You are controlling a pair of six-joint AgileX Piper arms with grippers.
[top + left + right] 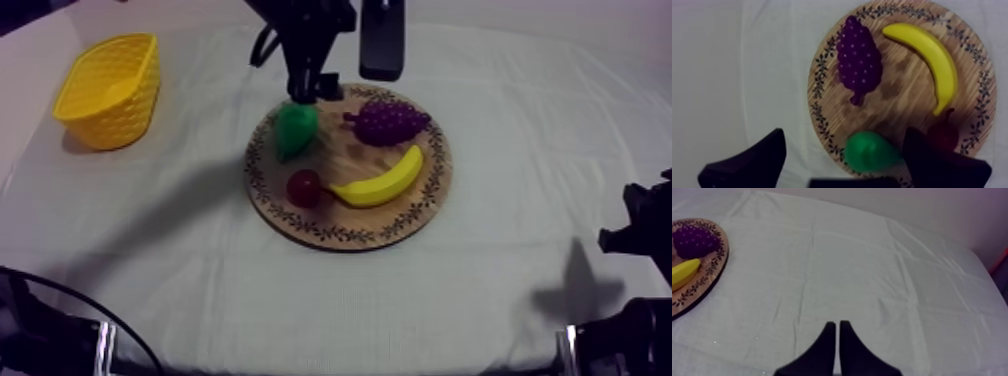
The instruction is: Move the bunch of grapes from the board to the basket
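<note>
— Fingers [757, 160] of the left gripper [843, 132] stood wide apart with nothing between them, hanging over the pear [869, 150] at the edge of the wooden board [907, 90].
— And the bunch of grapes [859, 62]?
— It lay flat on the board, beyond the pear and apart from it, beside the banana [932, 55]. A small red fruit [944, 135] sat by the banana's end. Nothing was gripped.
— Which step was that?
— The approach, I'd judge. The lift had not begun, and the yellow basket [110, 88] stood well apart at the left side of the cloth [200, 280].
— Next move?
— It called for shifting past the pear until the fingers straddled the bunch, then lowering and closing without nudging the pear.
— The right gripper [838, 325]?
— Its fingers lay together, low over bare cloth, away from the board.
</note>
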